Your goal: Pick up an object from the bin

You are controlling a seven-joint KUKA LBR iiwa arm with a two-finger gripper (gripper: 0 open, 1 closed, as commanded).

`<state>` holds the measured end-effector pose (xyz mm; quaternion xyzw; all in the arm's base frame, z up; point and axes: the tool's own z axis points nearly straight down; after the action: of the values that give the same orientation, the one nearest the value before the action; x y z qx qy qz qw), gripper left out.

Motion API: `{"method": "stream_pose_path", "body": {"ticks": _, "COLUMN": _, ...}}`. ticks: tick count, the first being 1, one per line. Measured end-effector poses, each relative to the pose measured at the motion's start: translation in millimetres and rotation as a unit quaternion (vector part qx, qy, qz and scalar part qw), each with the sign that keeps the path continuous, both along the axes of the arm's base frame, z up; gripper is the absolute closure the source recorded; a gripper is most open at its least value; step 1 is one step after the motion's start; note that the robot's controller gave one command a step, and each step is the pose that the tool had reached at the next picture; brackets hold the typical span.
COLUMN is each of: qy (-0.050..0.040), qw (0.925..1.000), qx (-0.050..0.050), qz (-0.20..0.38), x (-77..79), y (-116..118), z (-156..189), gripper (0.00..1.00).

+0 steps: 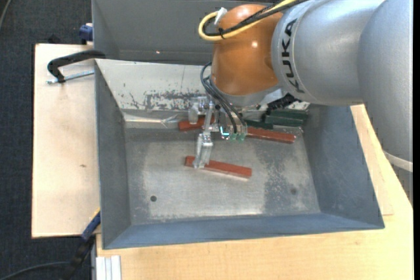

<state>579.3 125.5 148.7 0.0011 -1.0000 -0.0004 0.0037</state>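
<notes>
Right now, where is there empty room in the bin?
Bare floor lies left of the long flat red-brown stick and in front of it, toward the near wall. Crowded at the back: the gripper, another red stick and a dark green block.

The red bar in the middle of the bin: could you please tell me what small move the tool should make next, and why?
Probably a short, straight drop. The tool hangs at the left end of the red bar, which lies flat and alone on the bin floor; whether it touches the bar I cannot tell, so lower gently.
</notes>
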Motion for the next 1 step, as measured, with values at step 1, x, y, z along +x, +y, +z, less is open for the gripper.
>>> {"method": "stream_pose_path", "body": {"ticks": 1, "qy": 0.0012, "qw": 0.9975, "qx": -0.001, "qz": 0.070, "x": -59.2, "y": -38.2, "z": -81.9, "gripper": 0.00}}
